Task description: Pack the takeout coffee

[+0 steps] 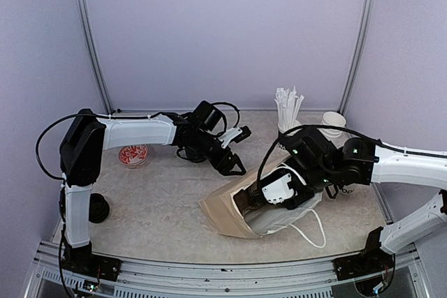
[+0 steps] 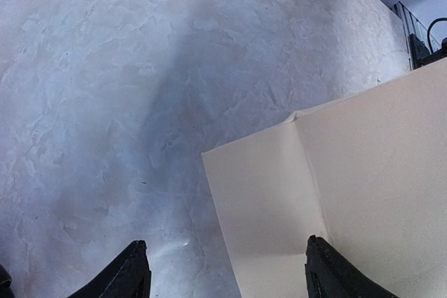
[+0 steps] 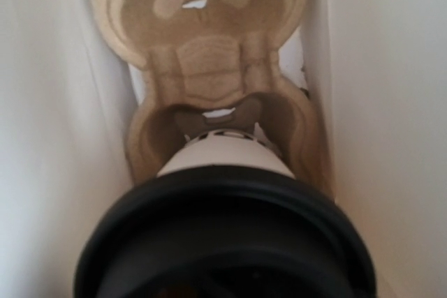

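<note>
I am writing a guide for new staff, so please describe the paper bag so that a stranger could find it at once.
Look at the table, right of centre, where the right arm reaches down. There the bag lies on its side, mouth toward that arm. It is the only tan, boxy thing; the cups behind it stand upright and white.

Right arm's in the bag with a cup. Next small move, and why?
Probably ease the right gripper slightly deeper, so the takeout coffee cup seats in the pulp carrier pocket. The cup's base looks to be just at that pocket, inside the paper bag lying on its side. Its black lid fills the wrist view, so the grip can't be confirmed.
</note>
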`<move>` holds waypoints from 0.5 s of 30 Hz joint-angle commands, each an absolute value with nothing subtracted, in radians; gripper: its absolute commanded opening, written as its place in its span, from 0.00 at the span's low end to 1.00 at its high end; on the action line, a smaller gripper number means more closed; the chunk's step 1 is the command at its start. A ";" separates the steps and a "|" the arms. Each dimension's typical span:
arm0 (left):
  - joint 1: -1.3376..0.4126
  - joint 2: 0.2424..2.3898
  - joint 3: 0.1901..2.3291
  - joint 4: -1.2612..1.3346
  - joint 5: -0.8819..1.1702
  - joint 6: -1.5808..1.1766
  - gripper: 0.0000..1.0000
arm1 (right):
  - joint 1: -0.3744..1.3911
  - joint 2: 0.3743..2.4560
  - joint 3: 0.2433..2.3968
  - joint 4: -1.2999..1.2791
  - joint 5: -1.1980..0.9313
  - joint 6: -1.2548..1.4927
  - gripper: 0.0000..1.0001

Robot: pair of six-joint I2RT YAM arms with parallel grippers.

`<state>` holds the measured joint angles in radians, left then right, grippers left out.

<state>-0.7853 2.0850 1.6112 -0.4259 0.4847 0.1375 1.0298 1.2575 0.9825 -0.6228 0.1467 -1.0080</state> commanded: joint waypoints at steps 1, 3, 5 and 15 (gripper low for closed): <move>-0.779 2.102 1.616 -0.404 0.517 0.137 0.75 | 1.022 1.244 0.973 -0.609 0.151 -1.007 0.41; -0.779 2.107 1.622 -0.409 0.533 0.137 0.74 | 1.020 1.249 0.971 -0.581 0.172 -1.002 0.41; -0.779 2.116 1.629 -0.415 0.547 0.135 0.74 | 1.019 1.252 0.972 -0.569 0.175 -1.005 0.41; -0.778 2.131 1.625 -0.410 0.586 0.130 0.73 | 1.019 1.262 0.967 -0.541 0.147 -1.025 0.42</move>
<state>-0.7792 2.1124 1.6112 -0.4187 0.5472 0.1341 1.0298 1.2575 0.9821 -0.5850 0.1577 -1.0126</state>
